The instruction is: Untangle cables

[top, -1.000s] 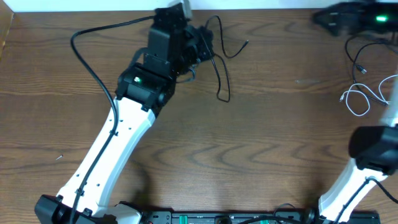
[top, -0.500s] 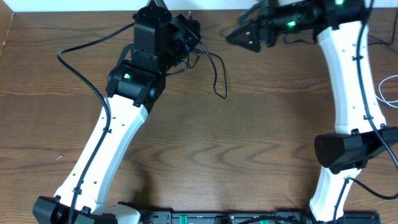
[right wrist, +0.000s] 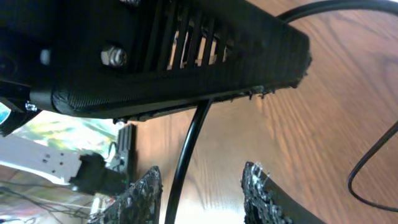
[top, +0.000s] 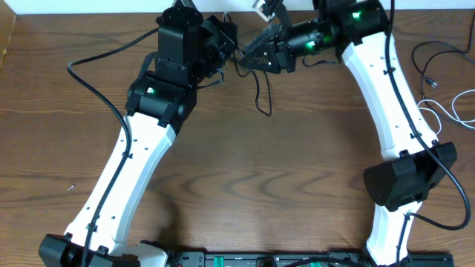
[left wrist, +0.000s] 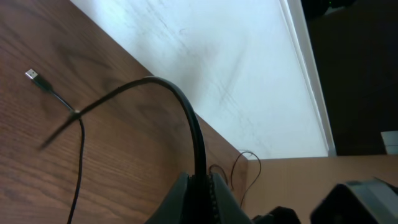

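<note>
So the overhead gives us the layout. The left gripper [top: 228, 50] and right gripper [top: 246, 59] are nearly nose to nose at the far edge of the wooden table [top: 297, 185], and a black cable [top: 257, 93] dangles toward us from where they meet. Way off to the right lies the white cable [top: 453, 105], partly behind the right arm, with a second black cable [top: 432, 83] just beyond it. Both are well apart from the action.

From up there we can't tell what the fingers are doing, but the wrist cams can. In the left wrist view, the left gripper [left wrist: 200, 186] is pressed together on the black cable [left wrist: 152, 79]. The cable arcs up out of the fingers and crosses in front of another cable with a small USB plug [left wrist: 33, 75] lying on the wood, with the white wall [left wrist: 217, 62] behind. In the right wrist view, the right gripper [right wrist: 200, 171] is spread, with one finger on each side of that same cable [right wrist: 186, 149]. It isn't pinching it as far as we can see. The left gripper's black body fills the top of that frame.

Compared with a second ago, the right arm was folded up at the right edge with its gripper in the far right corner, and now it's swung all the way across to the middle. The left arm has nudged a bit left. The black cable's loose end used to loop out further right. The white cable hasn't budged.
</note>
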You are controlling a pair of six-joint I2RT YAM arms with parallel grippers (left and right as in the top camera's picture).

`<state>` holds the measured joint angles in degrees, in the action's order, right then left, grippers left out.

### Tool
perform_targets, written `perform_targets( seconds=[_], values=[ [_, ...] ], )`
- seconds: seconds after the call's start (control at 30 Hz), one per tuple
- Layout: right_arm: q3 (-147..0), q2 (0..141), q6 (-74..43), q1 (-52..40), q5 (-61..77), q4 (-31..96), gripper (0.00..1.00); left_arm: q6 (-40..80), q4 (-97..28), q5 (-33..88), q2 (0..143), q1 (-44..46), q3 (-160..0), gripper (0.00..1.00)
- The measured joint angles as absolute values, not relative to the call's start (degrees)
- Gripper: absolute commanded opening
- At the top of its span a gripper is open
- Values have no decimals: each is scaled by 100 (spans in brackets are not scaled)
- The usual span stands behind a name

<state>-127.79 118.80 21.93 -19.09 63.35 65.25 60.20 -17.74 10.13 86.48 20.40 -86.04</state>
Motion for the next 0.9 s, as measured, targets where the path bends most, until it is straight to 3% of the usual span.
perform_targets(
  seconds=[0.23,0.4,0.43,0.47,0.5,0.57,0.67,0.9],
  values=[
    [-12503,11880,1767,-1938,6643,5739,1,6020,-1772,1013,8648,2040,-8604,7],
    [-12372,11880,1498,-1975,6698,5618,1,6020,-1782,1009,8648,2040,-8604,8],
    [-12372,11880,1466,-1968,6707,5605,1,6018,-1780,993,8648,2040,-8604,12],
    [-12370,11880,1446,-1953,6711,5596,1,6016,-1782,978,8648,2040,-8604,17],
    [-12370,11880,1420,-1935,6709,5581,1,5996,-1785,952,8648,2040,-8604,30],
    [-12363,11880,1253,-1848,6676,5433,1,5929,-1883,858,8648,2040,-8604,45],
    [-12359,11880,895,-1612,6486,5026,1,5913,-2165,644,8648,2040,-8604,62],
    [-12798,11880,-156,-217,5861,4200,1,5861,-3286,-419,8648,2038,-8600,65]
  ],
)
